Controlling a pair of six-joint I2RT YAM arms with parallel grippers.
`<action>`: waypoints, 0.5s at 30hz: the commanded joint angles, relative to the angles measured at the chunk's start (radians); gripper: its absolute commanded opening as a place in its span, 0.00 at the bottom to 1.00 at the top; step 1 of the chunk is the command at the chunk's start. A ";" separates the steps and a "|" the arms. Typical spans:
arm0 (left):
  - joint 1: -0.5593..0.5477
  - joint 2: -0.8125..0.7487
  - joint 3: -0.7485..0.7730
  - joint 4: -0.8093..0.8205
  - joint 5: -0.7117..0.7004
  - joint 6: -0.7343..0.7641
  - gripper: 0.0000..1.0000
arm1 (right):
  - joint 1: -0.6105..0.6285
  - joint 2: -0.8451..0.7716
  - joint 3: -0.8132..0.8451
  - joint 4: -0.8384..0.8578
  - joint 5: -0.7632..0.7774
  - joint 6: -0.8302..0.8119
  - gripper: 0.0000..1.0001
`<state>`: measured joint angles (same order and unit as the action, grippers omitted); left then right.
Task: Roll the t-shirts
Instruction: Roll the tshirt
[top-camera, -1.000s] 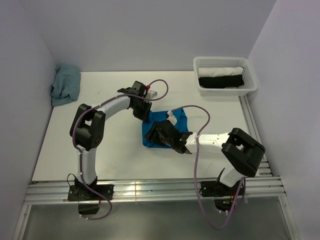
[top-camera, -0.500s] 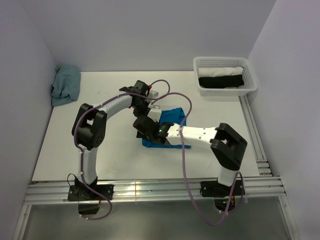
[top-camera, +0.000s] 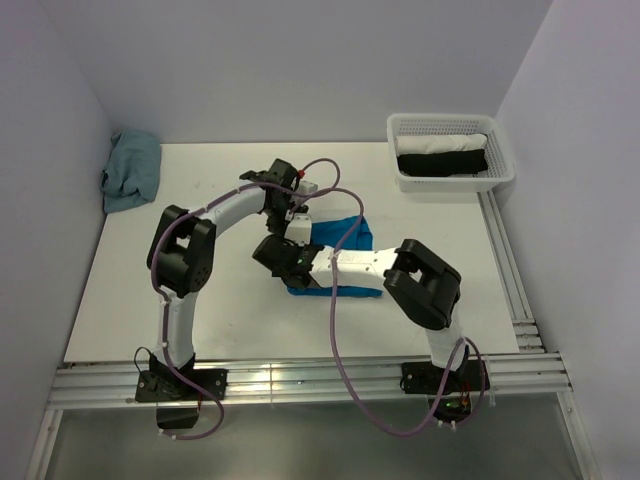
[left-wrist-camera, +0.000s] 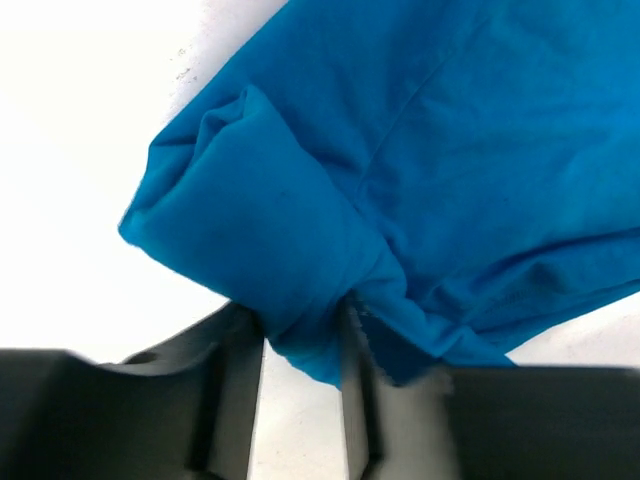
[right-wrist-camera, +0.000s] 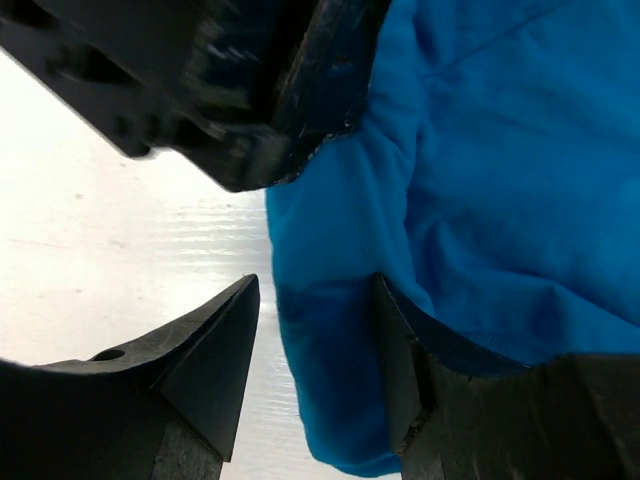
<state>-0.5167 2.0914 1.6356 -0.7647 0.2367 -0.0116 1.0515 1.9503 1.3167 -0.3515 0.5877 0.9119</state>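
Checking the workspace from the top view: the blue t-shirt (top-camera: 346, 231) lies bunched near the middle of the white table (top-camera: 225, 320), well apart from every table edge. Left gripper (left-wrist-camera: 300, 332) is opening, its fingers loosely around a rolled fold at the shirt's edge; the cloth narrows where it passes between the two dark fingers (left-wrist-camera: 236, 390) and bulges out beyond them. In the left wrist view the fold's free end stops short over bare white table. Right gripper (right-wrist-camera: 315, 290) reaches across from the right side with its jaws apart, straddling the shirt's near-left edge: cloth touches one finger (right-wrist-camera: 398, 372), and a strip of bare table shows between the cloth and the other finger. Both grippers sit close together at the shirt's left side, and the right arm's forearm lies over the cloth. Open table surface shows to the left of the shirt, toward the near rails (top-camera: 300, 385), and between the shirt and the far wall. White mesh basket (top-camera: 455, 183) stands at the far right corner, holding a white roll (top-camera: 445, 143) and a black roll (top-camera: 440, 162). A crumpled teal cloth (top-camera: 131, 170) lies against the left wall at the far left corner.
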 joint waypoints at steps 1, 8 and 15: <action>-0.002 0.019 0.026 -0.041 -0.031 0.038 0.39 | 0.008 0.030 0.010 -0.069 0.027 0.039 0.56; 0.017 0.059 0.142 -0.087 0.036 0.024 0.62 | 0.015 0.048 -0.017 -0.145 0.011 0.090 0.56; 0.066 0.082 0.233 -0.113 0.113 0.019 0.74 | 0.016 0.038 -0.051 -0.138 -0.012 0.111 0.56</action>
<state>-0.4835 2.1792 1.8034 -0.8700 0.2955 -0.0002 1.0580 1.9808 1.3121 -0.4297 0.5991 0.9855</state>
